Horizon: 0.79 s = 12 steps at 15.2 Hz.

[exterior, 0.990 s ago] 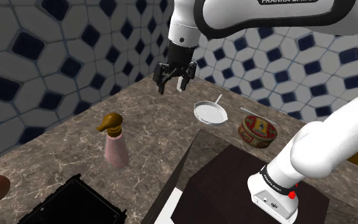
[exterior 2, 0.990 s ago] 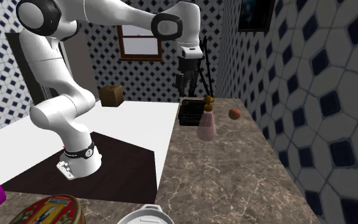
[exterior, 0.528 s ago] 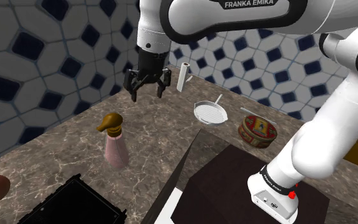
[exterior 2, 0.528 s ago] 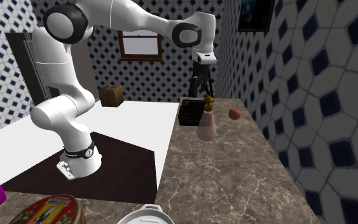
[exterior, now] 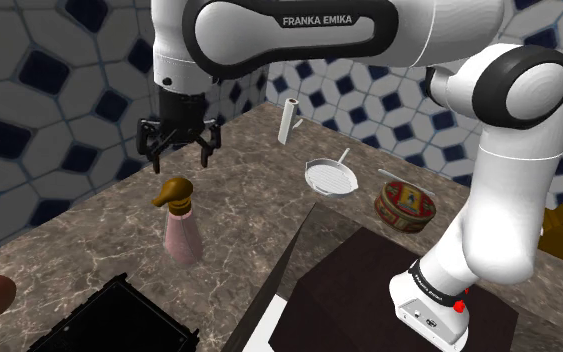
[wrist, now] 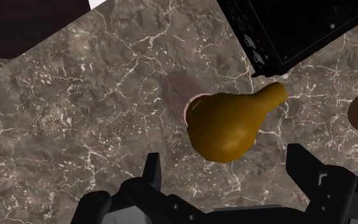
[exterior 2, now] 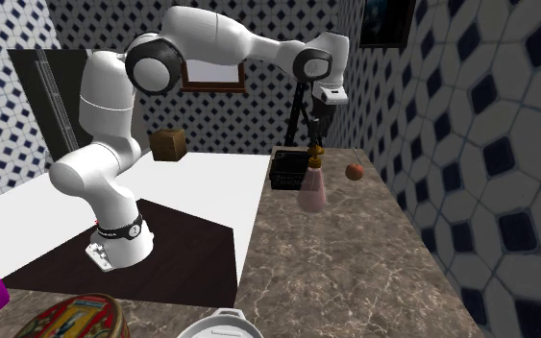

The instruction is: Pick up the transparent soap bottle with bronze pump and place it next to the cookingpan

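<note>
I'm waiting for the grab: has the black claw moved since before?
Yes. In the shoulder view the gripper slid left, away from the pan, to above the soap bottle.

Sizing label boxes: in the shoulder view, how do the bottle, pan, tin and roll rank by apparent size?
Largest: bottle, though it is nearest the camera, so unsure.
Then tin and pan, about alike.
Smallest: roll.

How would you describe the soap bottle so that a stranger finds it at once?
On the brown marbled counter, between the black crate and the white pan, stands a pinkish bottle under the open gripper. Only it has a bulbous bronze pump.
</note>
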Each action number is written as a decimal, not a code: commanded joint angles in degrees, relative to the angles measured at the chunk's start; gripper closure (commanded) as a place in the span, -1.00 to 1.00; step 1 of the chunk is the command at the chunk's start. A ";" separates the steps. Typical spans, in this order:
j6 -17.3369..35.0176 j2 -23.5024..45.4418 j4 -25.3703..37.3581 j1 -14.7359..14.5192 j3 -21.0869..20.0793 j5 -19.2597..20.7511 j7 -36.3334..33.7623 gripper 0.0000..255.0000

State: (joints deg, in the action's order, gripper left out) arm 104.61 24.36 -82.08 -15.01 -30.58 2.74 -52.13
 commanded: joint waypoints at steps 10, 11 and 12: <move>4.94 2.74 -2.33 -1.27 0.26 0.97 -1.22 -1.00; 4.94 2.74 -2.33 -1.27 0.26 0.97 -1.22 -1.00; 4.94 2.74 -2.33 -1.27 0.26 0.97 -1.22 -1.00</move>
State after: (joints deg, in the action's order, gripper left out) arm 109.52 27.09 -84.39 -16.27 -30.32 3.70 -53.35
